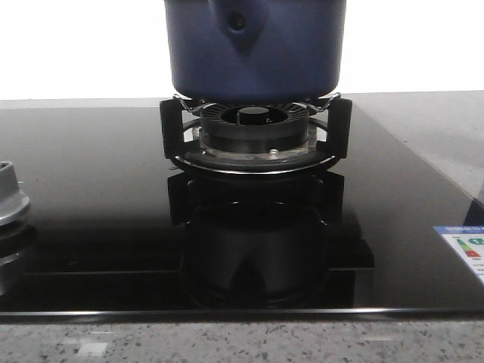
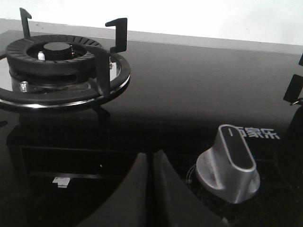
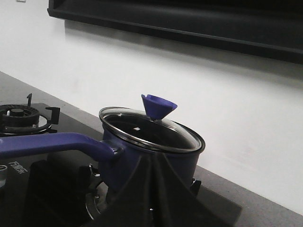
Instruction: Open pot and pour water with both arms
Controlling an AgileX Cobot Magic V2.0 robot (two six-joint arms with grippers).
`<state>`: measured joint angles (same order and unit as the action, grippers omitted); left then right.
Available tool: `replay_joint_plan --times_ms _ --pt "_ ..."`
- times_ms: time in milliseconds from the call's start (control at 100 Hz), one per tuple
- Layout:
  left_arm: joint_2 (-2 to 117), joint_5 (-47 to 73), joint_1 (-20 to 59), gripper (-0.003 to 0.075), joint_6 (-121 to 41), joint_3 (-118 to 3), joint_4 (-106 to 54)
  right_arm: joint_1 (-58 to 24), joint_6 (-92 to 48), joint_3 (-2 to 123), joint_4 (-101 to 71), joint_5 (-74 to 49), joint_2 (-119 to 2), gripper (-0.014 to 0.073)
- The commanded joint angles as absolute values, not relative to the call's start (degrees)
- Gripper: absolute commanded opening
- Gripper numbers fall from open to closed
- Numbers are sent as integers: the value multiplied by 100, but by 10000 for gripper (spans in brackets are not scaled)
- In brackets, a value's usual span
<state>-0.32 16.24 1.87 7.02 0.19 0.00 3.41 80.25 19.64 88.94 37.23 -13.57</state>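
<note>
The navy-blue pot [image 1: 255, 45] sits on the pan support of a gas burner [image 1: 253, 132] at the back centre. In the right wrist view the pot [image 3: 182, 161] carries a glass lid [image 3: 149, 130] with a blue cone knob [image 3: 157, 106], and its long blue handle [image 3: 47, 143] points away to one side. My right gripper [image 3: 150, 158] is shut and empty, well short of the pot's side wall, below the rim. My left gripper [image 2: 152, 155] is shut and empty, low over the black glass. Neither gripper shows in the front view.
A second, bare burner [image 2: 54, 66] with upright pan-support prongs lies beyond the left gripper. A silver control knob [image 2: 230, 163] stands right beside the left fingers. The black glass cooktop [image 1: 91, 151] has a grey metal knob [image 1: 9, 197] at its left edge and a sticker [image 1: 465, 249] at the right.
</note>
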Motion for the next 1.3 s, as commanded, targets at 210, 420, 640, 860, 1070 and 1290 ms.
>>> replay_joint_plan --times_ms 210,420,640,860,1070,1290 --pt "-194 1687 166 -20 728 271 60 321 8050 2114 8704 3650 -1424 -71" --pt "-194 1750 166 -20 728 271 -190 321 8050 2114 8704 3650 -1424 -71" --pt "-194 1750 166 -20 728 271 -190 321 8050 2114 8704 3650 -1424 -71" --pt "-194 1750 166 -20 728 271 -190 321 8050 2114 8704 3650 -1424 -71" --pt "-194 1750 166 -20 728 271 -190 321 8050 2114 8704 3650 -1424 -71" --pt "-194 1750 166 -20 728 271 -190 321 8050 2114 8714 3368 -1424 -71"
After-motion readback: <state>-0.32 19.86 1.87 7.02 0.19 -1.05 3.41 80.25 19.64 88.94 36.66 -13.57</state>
